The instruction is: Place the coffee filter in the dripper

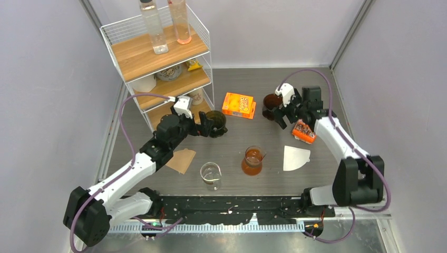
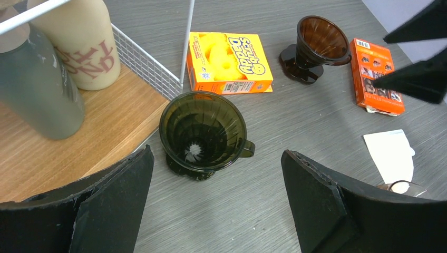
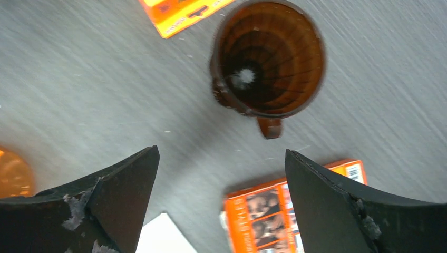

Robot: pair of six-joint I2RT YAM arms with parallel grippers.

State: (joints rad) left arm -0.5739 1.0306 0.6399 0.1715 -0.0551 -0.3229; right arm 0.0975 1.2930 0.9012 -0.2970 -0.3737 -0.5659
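- Coffee filter (image 1: 294,158), white paper, lies flat on the table on the near side of the right gripper (image 3: 221,152) and well apart from the left gripper (image 1: 204,124). Nothing touches it.
- It will likely handle as very light, thin and limp. It should crease or tear easily, and it lies so flat that a finger will struggle to get under it. The best hold, I judge, is a shallow pinch on the curved open edge, so the layers can part over the cone.
- Its shape is a folded fan. The tip seems to sit at the far corner toward the table's middle, with the arc facing the near edge. That would put the long axis on a diagonal leading away from the right gripper, though at this size I cannot be sure.
- A brown filter (image 1: 182,159) lies flat on the near side of the left gripper, beside that arm. A glass beaker (image 1: 211,174) and an amber carafe (image 1: 252,161) stand between the two papers.
- An orange packet (image 1: 304,132) lies between the white filter and the right gripper.
- The right gripper's jaws stand wide apart and hold nothing. Just ahead of them the amber dripper (image 3: 269,58) stands upright, mouth up, its handle toward the gripper.
- The left gripper is likewise spread and empty. The dark dripper (image 2: 203,132) stands upright just ahead of its fingers, beside the wire shelf (image 2: 150,68).
- Beyond both grippers, a yellow sponge box (image 1: 238,104) lies between the two drippers.
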